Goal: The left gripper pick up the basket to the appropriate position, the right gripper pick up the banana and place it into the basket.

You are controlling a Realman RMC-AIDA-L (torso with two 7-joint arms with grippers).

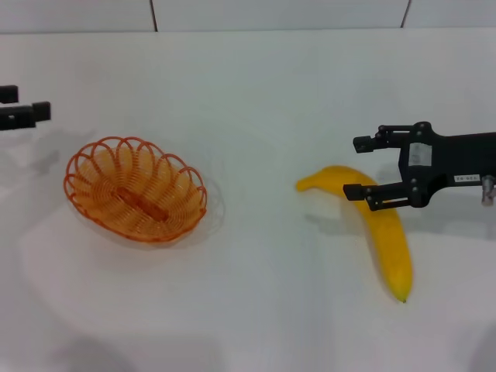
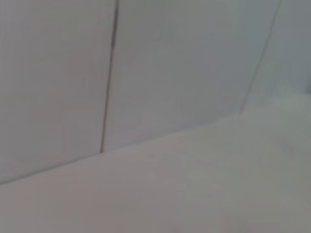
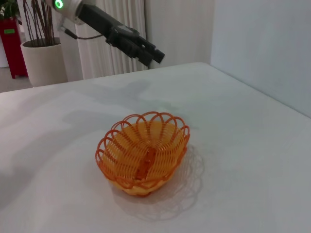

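My right gripper (image 1: 360,167) straddles the banana (image 1: 385,229), fingers wide and empty, ready to close.
My left gripper (image 1: 31,114), aperture unclear, hangs beyond the basket (image 1: 136,188).

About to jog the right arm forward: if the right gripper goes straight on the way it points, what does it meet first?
Probably the table top. The right gripper, over the banana, points toward the basket; height is unclear.

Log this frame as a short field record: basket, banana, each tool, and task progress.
basket: upright on the white table, empty, on the robot's left
banana: lying on the table, on the robot's right, apart from the basket
right tool: open, fingers straddling the banana's upper part
left tool: at the left edge, beyond the basket, not touching it
progress: nothing lifted yet
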